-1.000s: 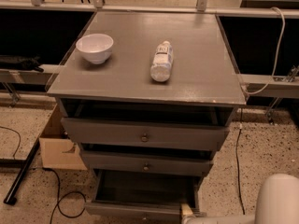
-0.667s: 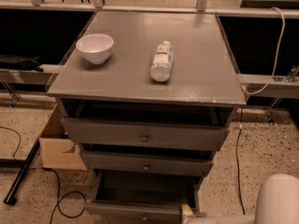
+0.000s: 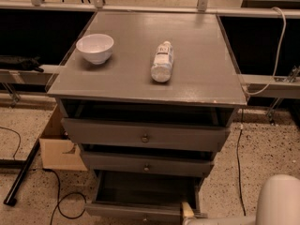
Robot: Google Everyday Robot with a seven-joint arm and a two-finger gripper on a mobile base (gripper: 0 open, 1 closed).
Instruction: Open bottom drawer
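Observation:
The grey cabinet [image 3: 150,69] has three drawers stacked in its front. The bottom drawer [image 3: 136,211] stands pulled well out, its dark inside showing and its front panel at the lower frame edge. Its knob is cut off by the frame edge. My gripper [image 3: 188,212] sits at the right end of that drawer's front, against its top edge. The white arm [image 3: 276,200] runs off to the lower right. The middle drawer [image 3: 146,164] and the top drawer [image 3: 145,135] are each pulled out a little, with round knobs at centre.
On the cabinet top are a white bowl [image 3: 95,48] at the left and a plastic bottle [image 3: 162,61] lying on its side. A cardboard box [image 3: 58,146] and a black cable [image 3: 61,205] lie on the floor to the left. A white cable [image 3: 276,46] hangs at the right.

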